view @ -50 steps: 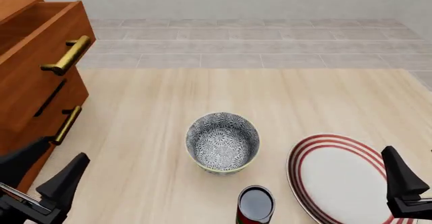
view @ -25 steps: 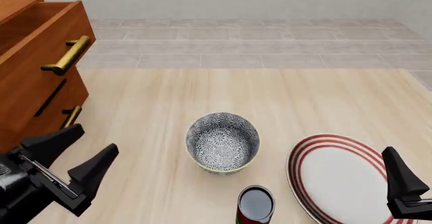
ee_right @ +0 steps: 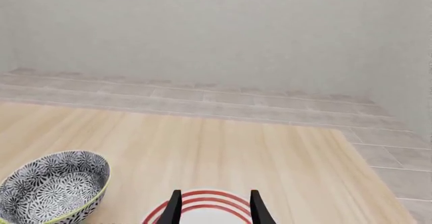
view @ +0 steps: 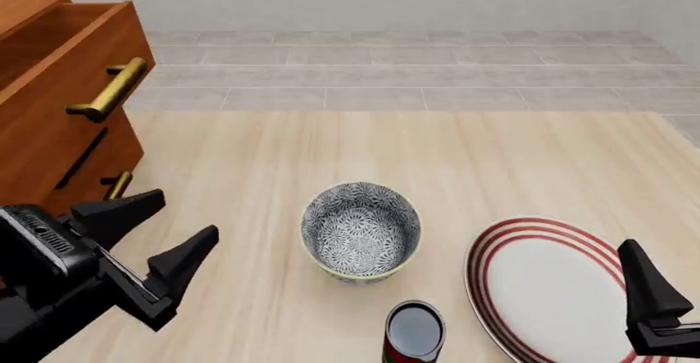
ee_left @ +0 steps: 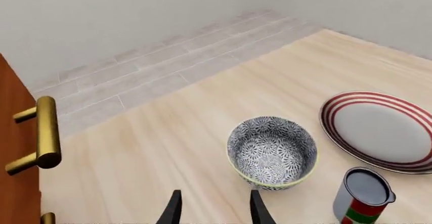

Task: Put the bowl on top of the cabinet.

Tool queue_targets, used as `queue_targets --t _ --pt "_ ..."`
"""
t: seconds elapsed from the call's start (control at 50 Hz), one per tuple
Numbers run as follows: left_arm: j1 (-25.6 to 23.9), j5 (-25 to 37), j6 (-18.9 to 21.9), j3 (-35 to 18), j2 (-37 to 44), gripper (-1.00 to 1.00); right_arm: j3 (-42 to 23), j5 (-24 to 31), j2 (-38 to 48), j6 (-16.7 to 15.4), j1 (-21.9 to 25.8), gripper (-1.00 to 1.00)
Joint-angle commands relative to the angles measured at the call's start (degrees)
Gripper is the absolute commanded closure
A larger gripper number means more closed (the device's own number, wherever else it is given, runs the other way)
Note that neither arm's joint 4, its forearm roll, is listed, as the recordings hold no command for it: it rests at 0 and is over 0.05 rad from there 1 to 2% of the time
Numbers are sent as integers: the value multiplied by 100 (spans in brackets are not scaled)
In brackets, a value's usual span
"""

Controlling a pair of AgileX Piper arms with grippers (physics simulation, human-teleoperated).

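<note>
The bowl, black-and-white floral with a pale yellowish rim, stands upright on the table near the middle front; it also shows as the bowl and the bowl. The reddish-brown cabinet with brass handles rises at the far left; its side fills one edge of the left wrist view. My left gripper is open, empty, hanging left of the bowl and apart from it. My right gripper is open above the plate, with one finger showing at the front right.
A flat white plate with red rings lies right of the bowl. A dark can with a red and green label stands just in front of the bowl. Beyond the table's far edge runs a tiled floor and a pale wall.
My left gripper has risen and swung right, from the front left corner toward the bowl. The right gripper, bowl, plate and can have stayed put.
</note>
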Motion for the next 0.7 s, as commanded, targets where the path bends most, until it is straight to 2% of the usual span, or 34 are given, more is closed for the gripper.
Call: queue_targets --t 0.02,0.36,0.5,0.7 --pt "13 60 69 -215 473 -100 10 -43 63 -21 10 -100" --pt "21 298 20 -573 761 -100 13 -237 269 -27 30 -100" --pt "9 428 9 -771 859 -100 7 -19 56 -29 31 -100" --pt "-26 267 24 -834 1148 -100 3 40 6 -19 19 -100"
